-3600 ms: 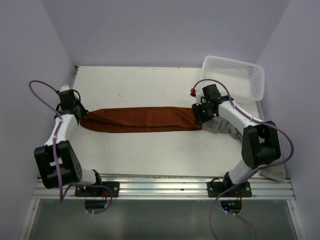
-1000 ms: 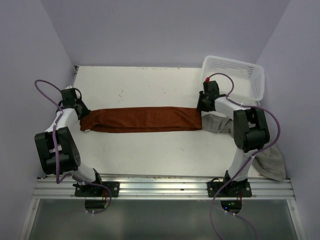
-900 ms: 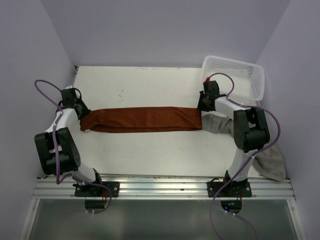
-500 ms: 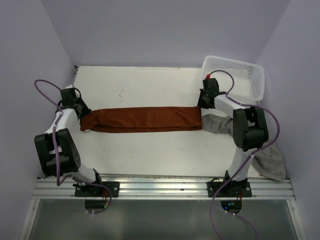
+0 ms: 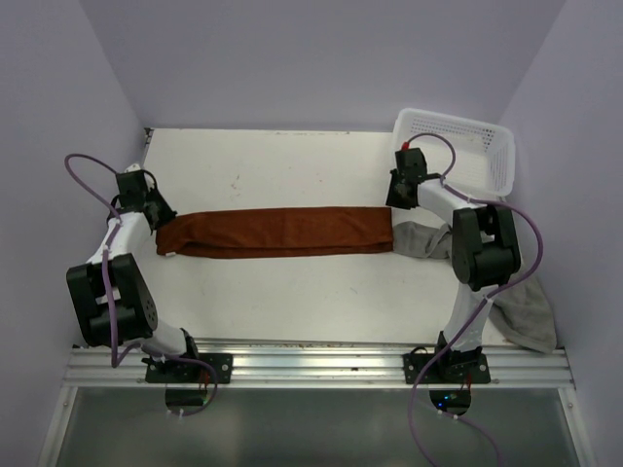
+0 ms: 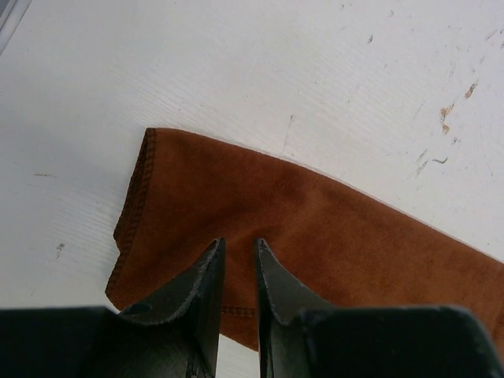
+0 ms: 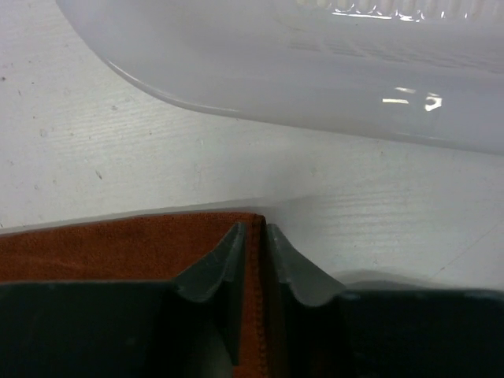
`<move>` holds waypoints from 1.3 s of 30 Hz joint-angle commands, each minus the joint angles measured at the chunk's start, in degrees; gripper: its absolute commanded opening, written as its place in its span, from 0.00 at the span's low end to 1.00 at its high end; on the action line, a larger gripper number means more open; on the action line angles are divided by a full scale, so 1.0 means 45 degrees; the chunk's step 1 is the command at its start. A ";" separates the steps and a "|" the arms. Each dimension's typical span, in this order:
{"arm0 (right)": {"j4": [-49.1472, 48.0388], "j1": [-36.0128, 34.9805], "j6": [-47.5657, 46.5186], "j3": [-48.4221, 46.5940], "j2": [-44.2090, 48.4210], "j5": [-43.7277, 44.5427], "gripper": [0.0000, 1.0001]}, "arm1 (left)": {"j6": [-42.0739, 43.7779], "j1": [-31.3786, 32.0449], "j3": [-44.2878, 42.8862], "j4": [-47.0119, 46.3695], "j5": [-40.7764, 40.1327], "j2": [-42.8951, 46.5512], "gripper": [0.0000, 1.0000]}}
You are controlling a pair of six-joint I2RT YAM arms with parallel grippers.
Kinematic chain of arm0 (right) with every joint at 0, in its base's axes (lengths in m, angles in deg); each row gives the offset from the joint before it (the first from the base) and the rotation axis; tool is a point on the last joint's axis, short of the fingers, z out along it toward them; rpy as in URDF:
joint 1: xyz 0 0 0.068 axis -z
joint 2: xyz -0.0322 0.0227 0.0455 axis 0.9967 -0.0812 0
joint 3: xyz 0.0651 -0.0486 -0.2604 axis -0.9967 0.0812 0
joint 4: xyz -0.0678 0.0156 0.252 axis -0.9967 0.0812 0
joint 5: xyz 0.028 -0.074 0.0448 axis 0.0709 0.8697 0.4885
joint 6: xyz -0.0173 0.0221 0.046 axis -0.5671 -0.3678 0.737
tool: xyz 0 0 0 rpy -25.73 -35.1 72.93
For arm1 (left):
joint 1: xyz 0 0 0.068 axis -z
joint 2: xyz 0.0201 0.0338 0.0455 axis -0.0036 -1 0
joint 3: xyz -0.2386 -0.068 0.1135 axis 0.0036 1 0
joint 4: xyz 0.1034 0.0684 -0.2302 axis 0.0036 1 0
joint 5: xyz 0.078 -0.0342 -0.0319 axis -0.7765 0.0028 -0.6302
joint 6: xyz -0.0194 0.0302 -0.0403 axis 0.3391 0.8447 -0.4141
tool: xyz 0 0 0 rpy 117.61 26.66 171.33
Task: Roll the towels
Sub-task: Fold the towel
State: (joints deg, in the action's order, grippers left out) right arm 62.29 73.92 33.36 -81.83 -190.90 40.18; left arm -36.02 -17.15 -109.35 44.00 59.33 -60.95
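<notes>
As the rust-brown towel (image 5: 277, 232) runs 9-to-3 o'clock, left gripper (image 6: 238, 244) and right gripper (image 7: 256, 230) cap its ends; jaws slit-narrow, pinch unclear.

A robotics lab test cell: left arm (image 5: 109, 292) and right arm (image 5: 479, 255) bolted to an aluminium rail (image 5: 321, 365) at a bare white table (image 5: 292, 165), boxed in by plain lilac walls (image 5: 321, 58) (purple cables (image 5: 80, 170) looping loose)

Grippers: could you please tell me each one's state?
Left gripper: nearly closed over rust-brown towel; grip unclear.
Right gripper: nearly closed at its other end; grip unclear.
</notes>
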 commanded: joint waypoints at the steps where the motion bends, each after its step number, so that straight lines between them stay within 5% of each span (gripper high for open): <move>1: 0.0091 0.0096 -0.0173 -0.0185 0.0432 -0.0037 0.27 | 0.0045 -0.0003 -0.0375 -0.0512 0.0238 0.0530 0.25; 18: 0.0735 0.0096 0.0061 0.1924 0.1919 -0.2205 0.32 | 0.0397 0.1382 -0.0023 -0.0531 -0.0250 0.2425 0.45; 39: 0.0989 0.0097 0.0082 0.2277 0.1644 -0.2049 0.37 | 0.0377 0.1638 -0.0062 -0.0531 0.0063 0.2542 0.48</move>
State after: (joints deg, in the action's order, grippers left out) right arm 65.52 74.16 33.62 -71.52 -184.33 29.91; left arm -35.52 -10.18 -109.35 43.74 59.07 -50.81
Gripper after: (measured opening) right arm 0.364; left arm 0.477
